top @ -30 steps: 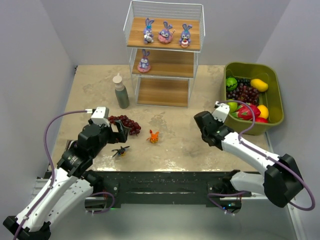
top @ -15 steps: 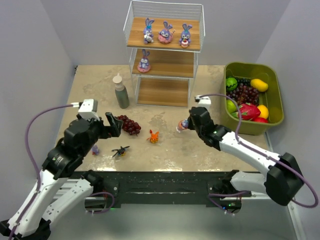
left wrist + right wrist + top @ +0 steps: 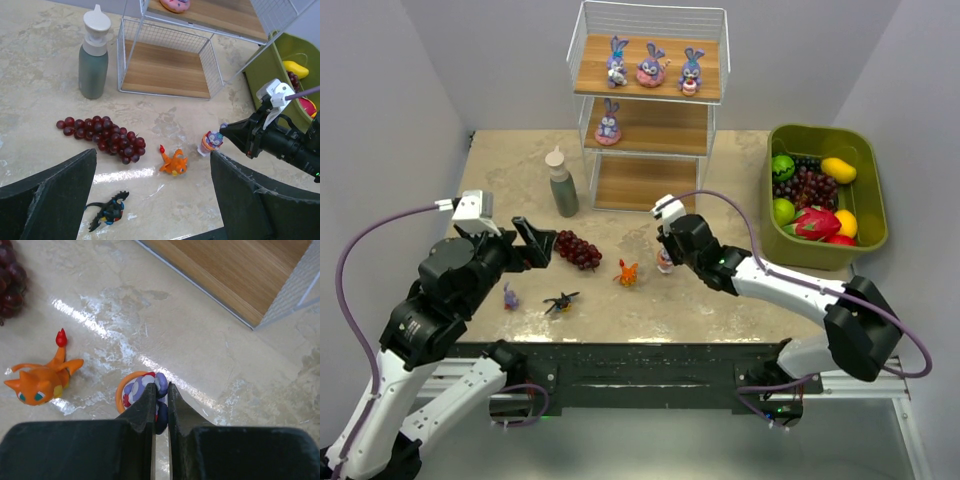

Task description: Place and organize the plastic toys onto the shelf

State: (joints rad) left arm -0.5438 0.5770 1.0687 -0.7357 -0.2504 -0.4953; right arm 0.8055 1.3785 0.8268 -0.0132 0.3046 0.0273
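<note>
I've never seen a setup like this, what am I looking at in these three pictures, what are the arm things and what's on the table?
These are two robot arms bolted at the near edge of a table. The wide picture looks down from above and behind them; the other two come from a camera on each wrist. The left gripper is open and holds nothing. The right gripper is shut on a purple bunny with an orange ring. On the table are a grape bunch, an orange creature, a black bug, a tiny purple figurine and a capped bottle. The wire shelf carries four bunnies; the green bin at right holds fruit.
</note>
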